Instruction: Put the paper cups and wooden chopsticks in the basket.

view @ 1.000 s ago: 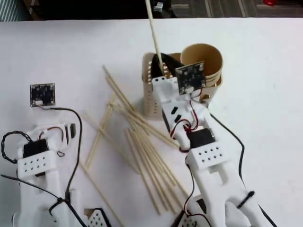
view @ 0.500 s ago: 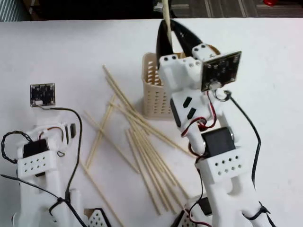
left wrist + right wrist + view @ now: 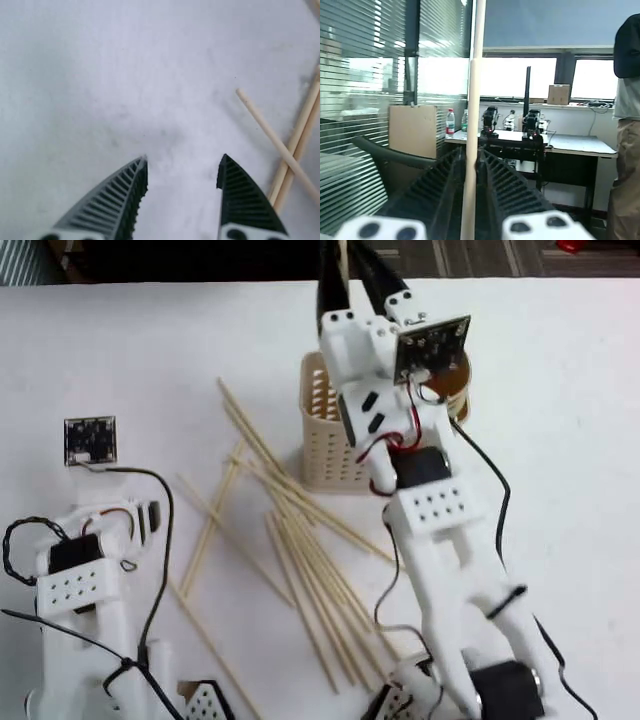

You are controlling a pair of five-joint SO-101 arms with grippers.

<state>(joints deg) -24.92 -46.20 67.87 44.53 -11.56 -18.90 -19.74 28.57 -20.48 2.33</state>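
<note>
A cream lattice basket (image 3: 322, 440) stands at the table's middle back. Brown paper cups (image 3: 458, 382) peek out at its right side, mostly hidden by my right arm. My right gripper (image 3: 350, 262) is raised above the basket's far rim, shut on two wooden chopsticks (image 3: 472, 100) that stand upright between its fingers (image 3: 505, 185). Several more chopsticks (image 3: 300, 540) lie scattered on the table in front of and left of the basket. My left gripper (image 3: 182, 159) hangs open just over bare table, with two or three chopsticks (image 3: 282, 147) lying beside one finger.
The left arm's body (image 3: 80, 580) rests at the near left. A small square circuit board (image 3: 90, 440) on a black cable lies at the left. The white table (image 3: 560, 440) has free room on the right.
My right gripper has lifted out of the basket with the chopsticks and tipped up toward the table's far edge. The right arm now covers most of the cups. The left arm has kept still.
</note>
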